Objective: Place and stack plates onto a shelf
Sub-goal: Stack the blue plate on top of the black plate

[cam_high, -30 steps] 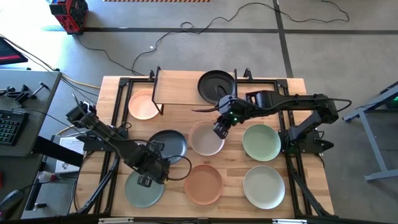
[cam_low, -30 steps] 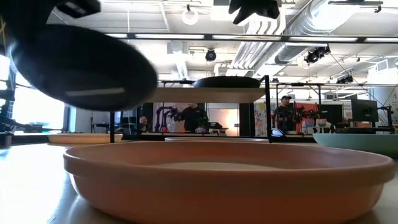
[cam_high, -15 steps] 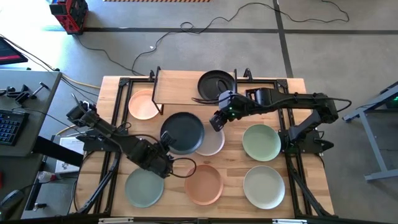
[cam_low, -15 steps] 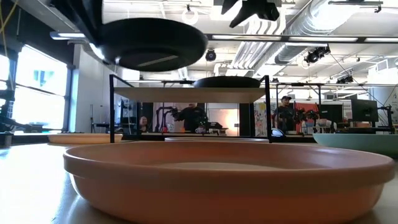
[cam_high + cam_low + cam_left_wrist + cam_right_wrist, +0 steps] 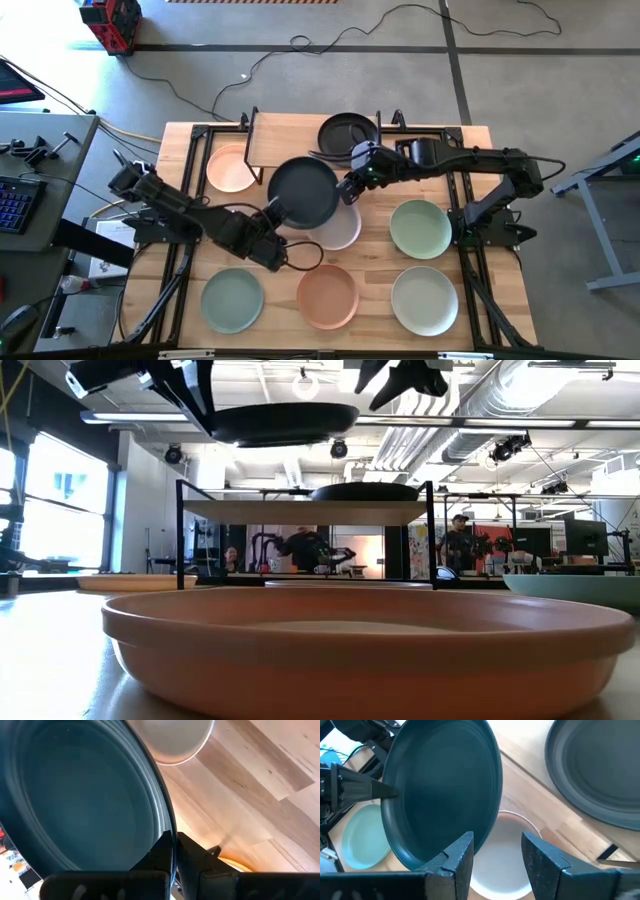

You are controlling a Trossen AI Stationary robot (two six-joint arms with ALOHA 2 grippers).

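Plates number eight in all, counted from above. Seven rest on something, one hangs in my grasp. My left gripper (image 5: pixel 272 213) is pinched tight on the rim of the dark teal plate (image 5: pixel 303 192), holding it up off the table, above the whitish plate (image 5: pixel 338 229) and just in front of the shelf (image 5: pixel 290 152). In my left wrist view my two fingers (image 5: pixel 192 854) close on the teal rim from either side.

One black plate (image 5: pixel 346 134) sits on the shelf's right end; it is the only plate up there. One peach plate (image 5: pixel 229 168) lies on the table at the shelf's left end, partly under the board. On the table I count five more: the whitish one near the middle, a sage green plate (image 5: pixel 232 298) at the front left, a terracotta plate (image 5: pixel 327 295) at the front middle, and two pale green plates on the right, one nearer the shelf (image 5: pixel 420 228) and one at the front (image 5: pixel 424 299).

My right gripper (image 5: pixel 350 189) hovers at the teal plate's right edge with its two fingers (image 5: pixel 457 855) spread apart and gripping nothing; through them I see the teal plate's rim and the whitish plate below.

From table height, the teal plate hangs above the level of the shelf board, and the terracotta plate (image 5: pixel 370 650) fills the foreground.
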